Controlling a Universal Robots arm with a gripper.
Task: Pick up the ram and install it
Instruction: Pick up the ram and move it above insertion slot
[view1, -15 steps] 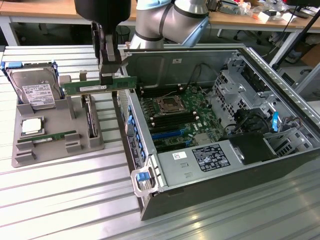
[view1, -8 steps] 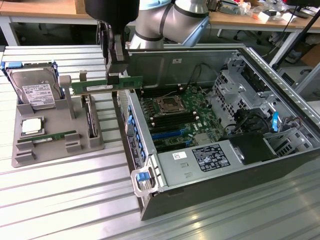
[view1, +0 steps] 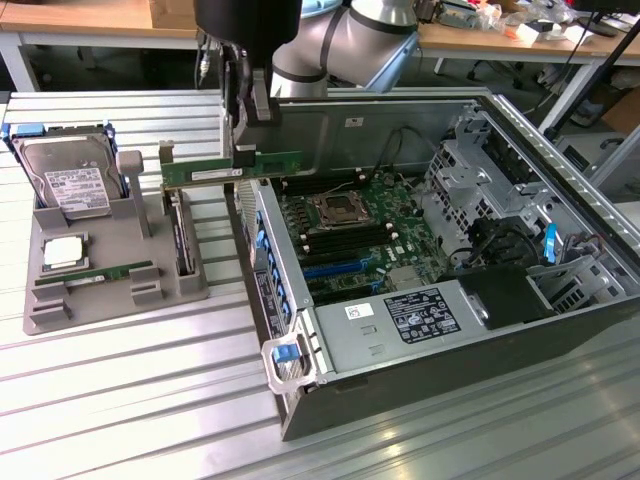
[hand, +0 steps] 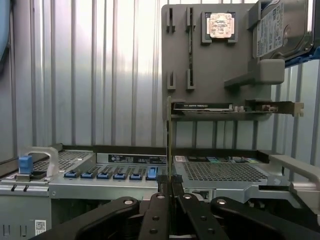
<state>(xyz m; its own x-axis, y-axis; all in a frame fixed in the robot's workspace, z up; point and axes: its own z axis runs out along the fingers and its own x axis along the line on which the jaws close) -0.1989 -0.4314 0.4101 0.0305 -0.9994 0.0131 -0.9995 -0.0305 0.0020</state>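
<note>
The ram (view1: 275, 165) is being grasped by the end effector (view1: 243, 165), which is clenched on it. The ram is being held level in the air over the side wall of the open computer case (view1: 330, 405), between the gray tray (view1: 45, 312) and the motherboard (view1: 350, 235) lying inside that case. A hard drive (view1: 70, 185), a square processor chip (view1: 62, 252), a second green stick (view1: 95, 273) and a bracketed card (hand: 215, 107) standing on edge are being carried in the tray. Tray and case are being borne by the ribbed metal bench (view1: 120, 400).
</note>
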